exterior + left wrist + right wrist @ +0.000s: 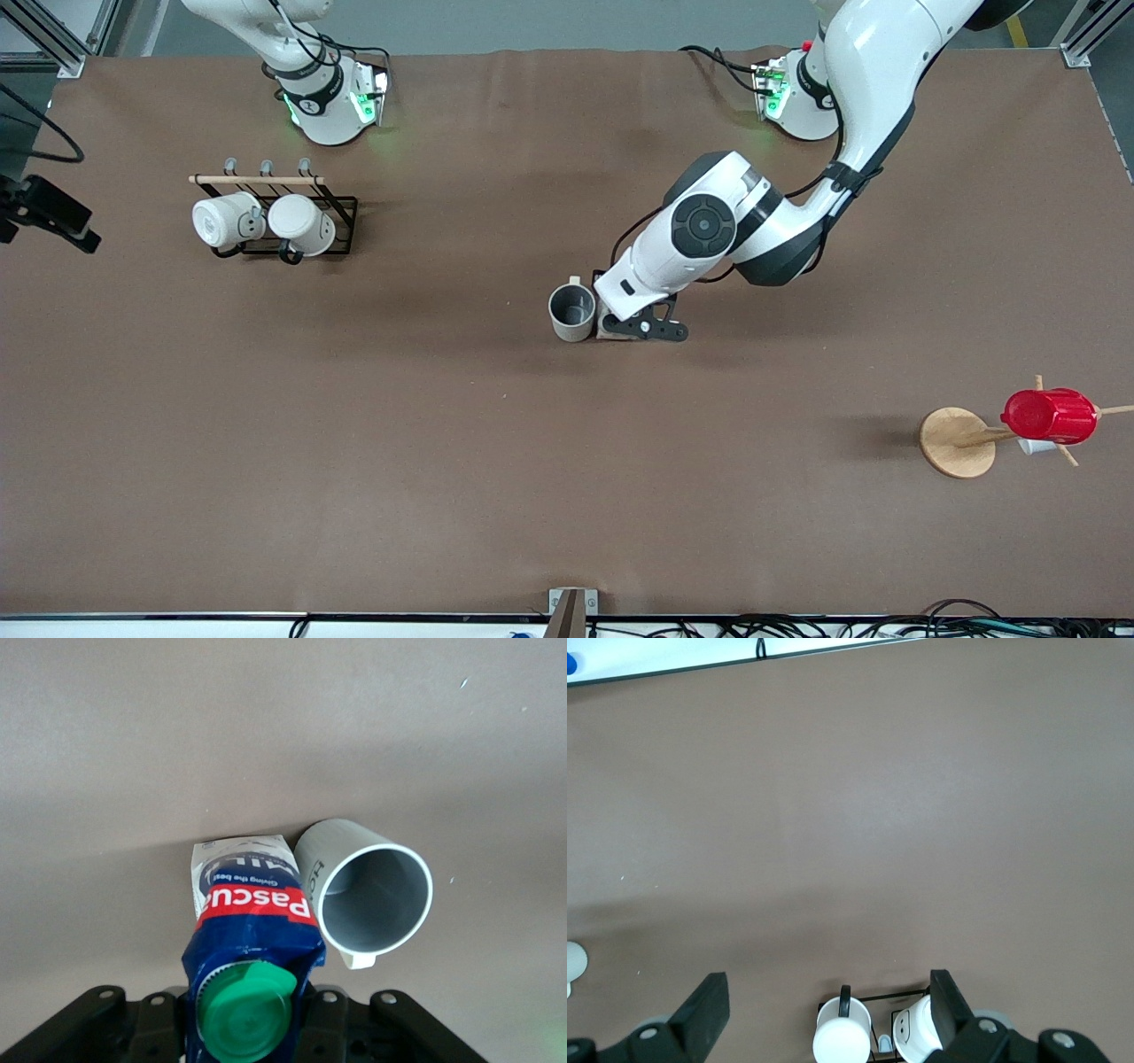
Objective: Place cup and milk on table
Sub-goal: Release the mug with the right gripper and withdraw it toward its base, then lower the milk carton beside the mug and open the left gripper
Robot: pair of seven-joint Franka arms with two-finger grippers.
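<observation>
left gripper (pixel 620 323) fingers hold the milk (pixel 251 948) upright on the tabletop (pixel 354 443), touching the cup (pixel 572 312). right gripper (pixel 824 1014) waits above the mug rack (pixel 275 221), fingers wide.

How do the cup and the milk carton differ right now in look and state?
The cup is round, cream outside and grey inside, with an open mouth; the milk is a navy and white carton sealed by a green cap. The cup stands free on the table; the milk sits at the left gripper. Both stand upright, side by side, mid-table.
</observation>
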